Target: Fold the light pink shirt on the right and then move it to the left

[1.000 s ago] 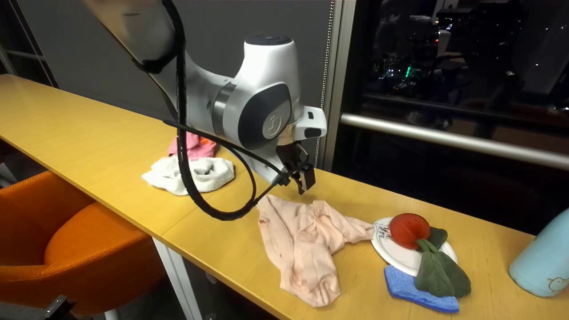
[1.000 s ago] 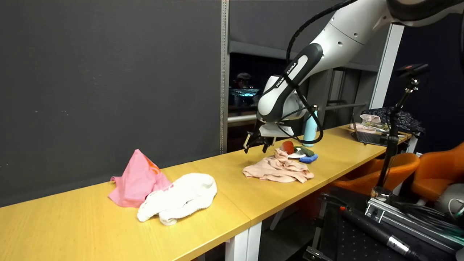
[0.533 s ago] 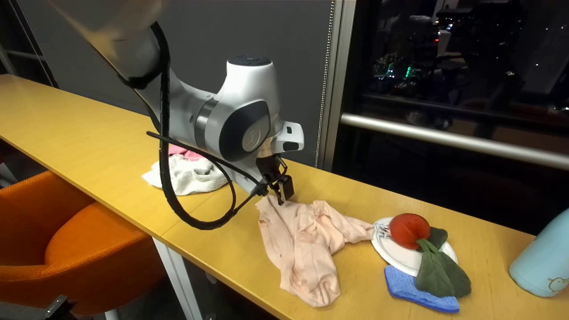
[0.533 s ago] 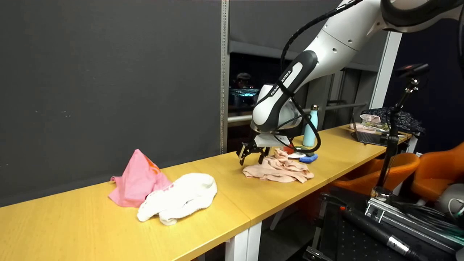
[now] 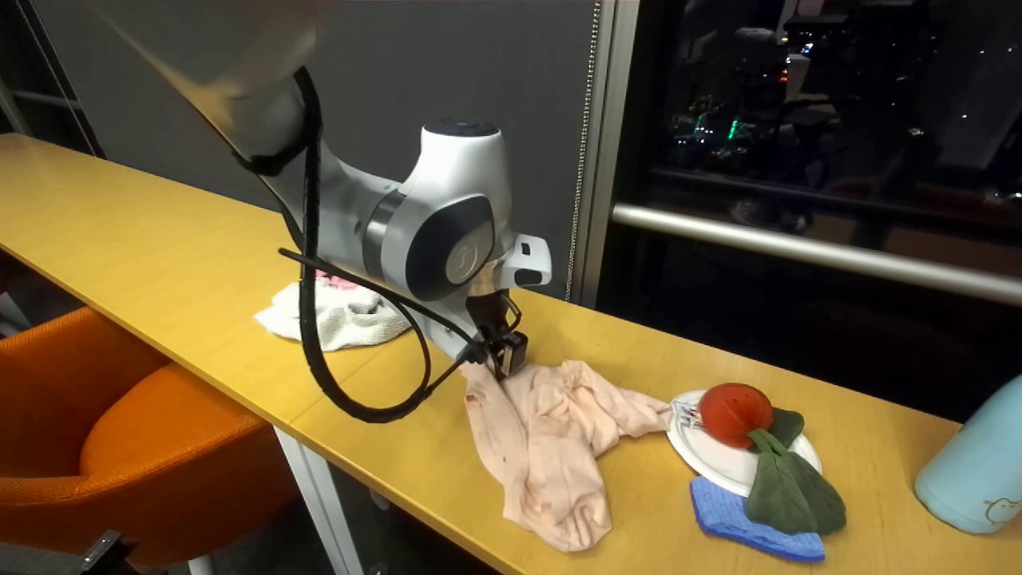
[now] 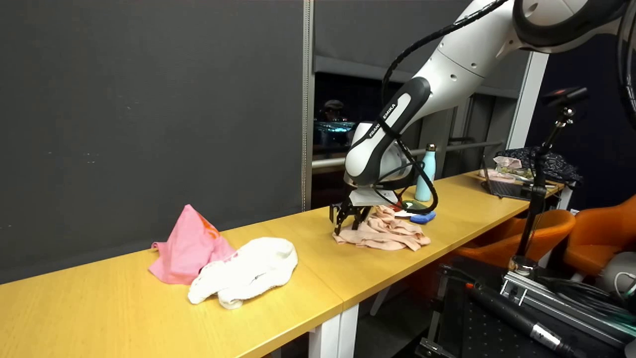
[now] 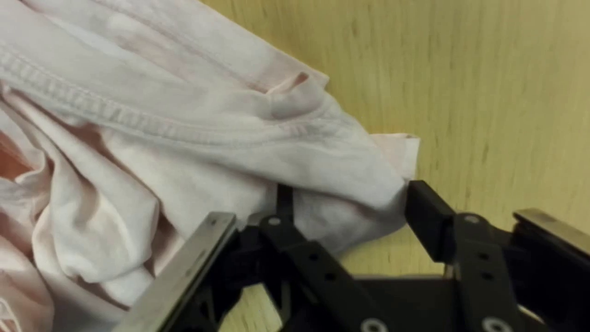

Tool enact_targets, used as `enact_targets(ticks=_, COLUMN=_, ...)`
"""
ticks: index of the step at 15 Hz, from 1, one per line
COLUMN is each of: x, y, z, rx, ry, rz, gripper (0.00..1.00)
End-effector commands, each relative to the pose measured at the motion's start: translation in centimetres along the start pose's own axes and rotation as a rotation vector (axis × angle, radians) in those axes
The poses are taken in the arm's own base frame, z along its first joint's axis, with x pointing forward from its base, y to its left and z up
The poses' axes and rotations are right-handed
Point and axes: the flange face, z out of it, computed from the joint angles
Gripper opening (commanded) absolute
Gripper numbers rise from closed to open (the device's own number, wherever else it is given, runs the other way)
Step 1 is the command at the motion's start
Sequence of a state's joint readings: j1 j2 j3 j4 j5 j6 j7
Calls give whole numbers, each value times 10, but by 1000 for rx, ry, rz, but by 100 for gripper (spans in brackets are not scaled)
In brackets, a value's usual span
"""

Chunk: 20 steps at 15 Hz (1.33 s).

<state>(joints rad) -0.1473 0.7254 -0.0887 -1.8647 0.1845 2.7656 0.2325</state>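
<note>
wrist view | shirt [image 7: 193,138]: edge-cropped | pincer [image 7: 350,196]: one tip perhaps hidden

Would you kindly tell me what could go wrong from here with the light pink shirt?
The open gripper straddles only one crumpled end of the shirt, so closing might miss layers. Another end comes right up to the plate, so dragging could nudge that and the red item on it. Carried left, the shirt might land on the white cloth lying that way in both exterior views.
</note>
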Motion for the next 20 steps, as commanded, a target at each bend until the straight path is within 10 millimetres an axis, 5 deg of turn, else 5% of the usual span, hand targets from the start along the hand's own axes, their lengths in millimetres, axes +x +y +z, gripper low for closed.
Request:
enact_targets(ticks=1, x=10, y=1, z=5, rx=11, ry=-19, rz=27, gripper=35)
enact_targets(ticks=6, x=18, y=-7, z=1, rx=24, ry=-29, rz=30, gripper=1)
enact_targets(ticks=15, x=40, y=-55, z=-38, rx=65, ry=3, rz=-10, gripper=0)
enact_targets(ticks=20, x=40, y=-28, z=-69, rx=53, ry=37, rz=-5, gripper=0)
